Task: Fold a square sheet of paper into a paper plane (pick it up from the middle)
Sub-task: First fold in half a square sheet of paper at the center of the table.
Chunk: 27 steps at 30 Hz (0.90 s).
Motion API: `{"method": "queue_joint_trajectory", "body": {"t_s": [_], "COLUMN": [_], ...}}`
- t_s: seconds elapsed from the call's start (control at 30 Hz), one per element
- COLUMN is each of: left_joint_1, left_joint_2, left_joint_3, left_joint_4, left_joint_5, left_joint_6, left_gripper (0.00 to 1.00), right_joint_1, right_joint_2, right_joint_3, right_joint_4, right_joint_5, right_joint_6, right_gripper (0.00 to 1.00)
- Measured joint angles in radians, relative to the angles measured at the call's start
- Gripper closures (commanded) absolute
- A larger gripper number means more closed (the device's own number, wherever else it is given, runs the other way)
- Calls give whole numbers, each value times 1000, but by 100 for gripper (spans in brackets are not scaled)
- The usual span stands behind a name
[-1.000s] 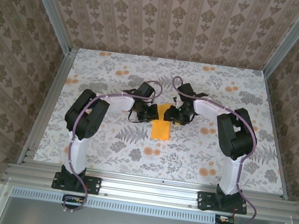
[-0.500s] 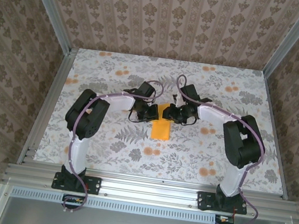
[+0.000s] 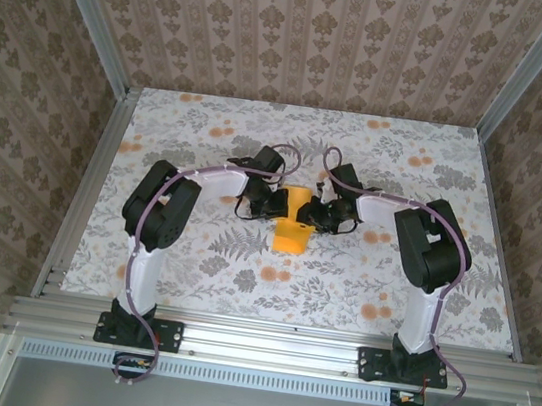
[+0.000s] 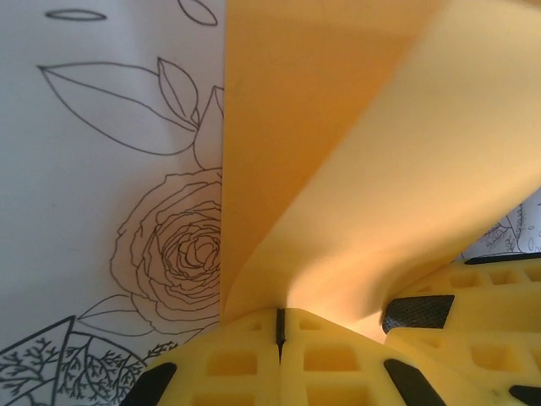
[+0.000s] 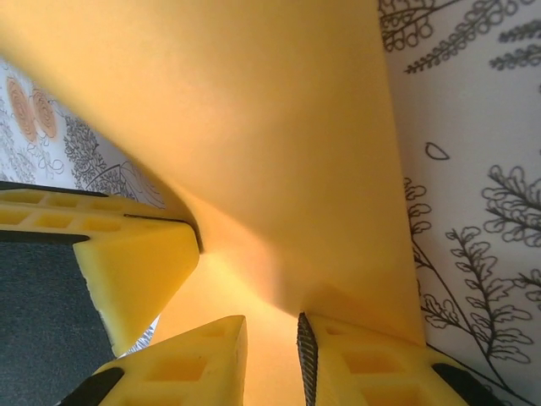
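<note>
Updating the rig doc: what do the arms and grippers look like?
Both arms match. The left arm and right arm have white links, bulky black joint housings and black bases. A lilac cable runs along each. The left gripper and right gripper have yellow moulded fingers with square lattice pockets and black pads.

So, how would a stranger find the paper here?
Look at the middle of the flowered table, between the left gripper and right gripper. There is the square sheet of paper, partly folded: plain bright orange-yellow, unlike the blotchy orange flower prints.
</note>
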Motion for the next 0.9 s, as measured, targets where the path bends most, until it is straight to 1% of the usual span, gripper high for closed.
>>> {"method": "queue_joint_trajectory", "body": {"t_s": [0.27,0.53,0.7,0.9], "left_joint_1": [0,0,0,0], "left_joint_2": [1,2,3,3], "left_joint_3": [4,4,4,4], "left_joint_4": [-8,-9,-9,-9], "left_joint_5": [-4,-6,-6,-6], "left_joint_6": [4,4,3,3], "left_gripper": [95,95,95,95], "right_joint_1": [-9,-8,-5,-6], "right_joint_2": [-15,-90,-90,-82], "right_joint_3": [-36,-159,-234,-247], "right_joint_4": [48,129,218,269], "right_joint_5": [-48,-142,-190,-211], "right_joint_6": [14,59,105,145], "right_gripper": [73,74,74,74]}}
